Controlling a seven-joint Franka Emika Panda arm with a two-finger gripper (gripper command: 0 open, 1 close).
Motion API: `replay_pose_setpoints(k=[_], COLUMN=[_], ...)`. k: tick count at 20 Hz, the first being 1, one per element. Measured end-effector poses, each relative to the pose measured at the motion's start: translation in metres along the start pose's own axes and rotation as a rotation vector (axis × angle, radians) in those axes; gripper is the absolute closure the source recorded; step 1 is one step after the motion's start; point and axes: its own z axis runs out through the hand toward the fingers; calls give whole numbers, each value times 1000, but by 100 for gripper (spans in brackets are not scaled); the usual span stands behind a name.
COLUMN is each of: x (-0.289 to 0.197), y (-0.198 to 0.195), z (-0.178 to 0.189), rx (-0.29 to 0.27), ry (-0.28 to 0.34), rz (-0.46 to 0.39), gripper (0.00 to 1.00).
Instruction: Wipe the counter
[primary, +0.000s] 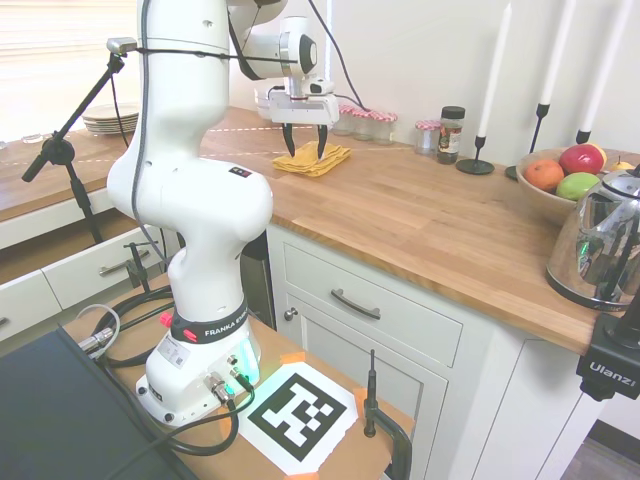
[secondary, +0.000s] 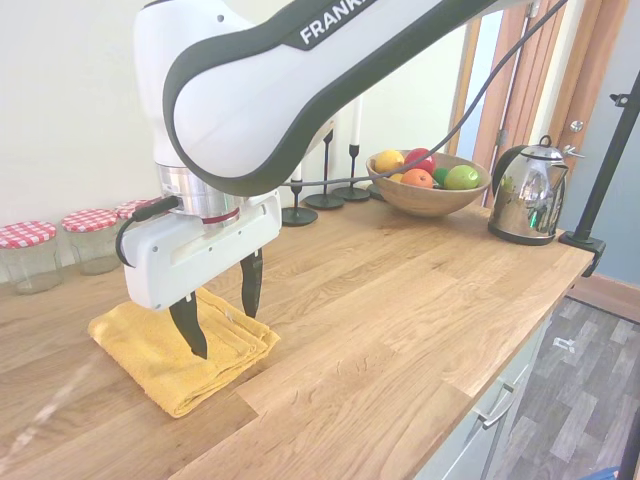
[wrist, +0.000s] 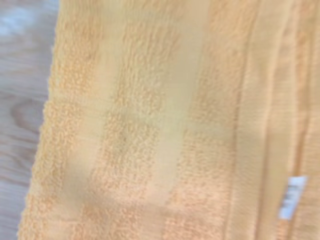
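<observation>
Open end effector (secondary: 222, 307) poised over the folded yellow towel (secondary: 180, 350) lying on the wooden surface (secondary: 400, 290) near the checked-lid jars (secondary: 60, 250); soft, light, likely best pinched mid-stack.

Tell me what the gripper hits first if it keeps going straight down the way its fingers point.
The open gripper points down at the folded yellow towel on the counter, so it would likely meet the towel first. The wrist view, filled with towel, agrees. How much gap remains is unclear.
</observation>
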Motion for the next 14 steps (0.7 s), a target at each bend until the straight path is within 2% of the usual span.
replay_pose_setpoints(k=[11,12,14], x=[7,7,7], y=[-4,-4,-4], z=[24,24,24], rx=[-23,-23,-23], ry=[-24,-24,-24], rz=[7,7,6], gripper=[0,100,100])
